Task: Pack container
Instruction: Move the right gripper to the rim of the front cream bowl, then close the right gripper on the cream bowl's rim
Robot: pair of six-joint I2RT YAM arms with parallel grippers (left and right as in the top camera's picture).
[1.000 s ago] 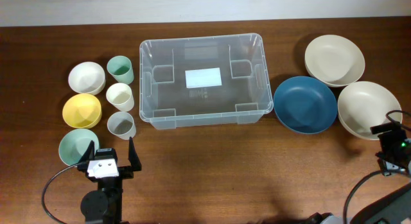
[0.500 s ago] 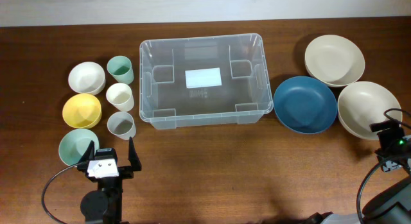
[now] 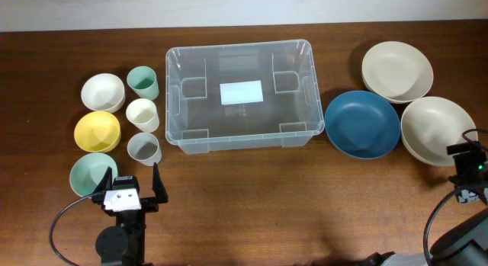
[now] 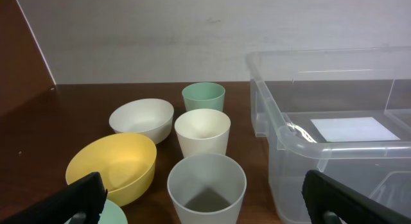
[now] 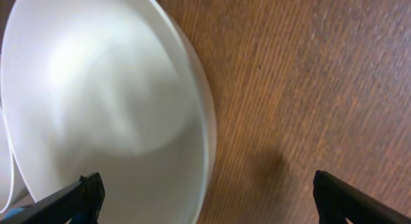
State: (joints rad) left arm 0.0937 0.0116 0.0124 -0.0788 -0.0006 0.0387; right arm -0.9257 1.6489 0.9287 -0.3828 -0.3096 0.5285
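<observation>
Right gripper (image 5: 209, 195) has shifted slightly toward the right edge, jaws wide apart over the cream bowl's (image 3: 431, 129) rim. Left gripper (image 3: 131, 186) unmoved, jaws apart. Container (image 3: 239, 45) sits mid-table, toward the far edge.

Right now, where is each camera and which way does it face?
Overhead: above the table, facing down on the container, cups, bowls; both arms at the near edge.
Left wrist: low, facing the far wall across the cups; left end effector open.
Right wrist: facing down on the cream bowl; right end effector open.
Shared: overhead and right wrist show that bowl.
</observation>
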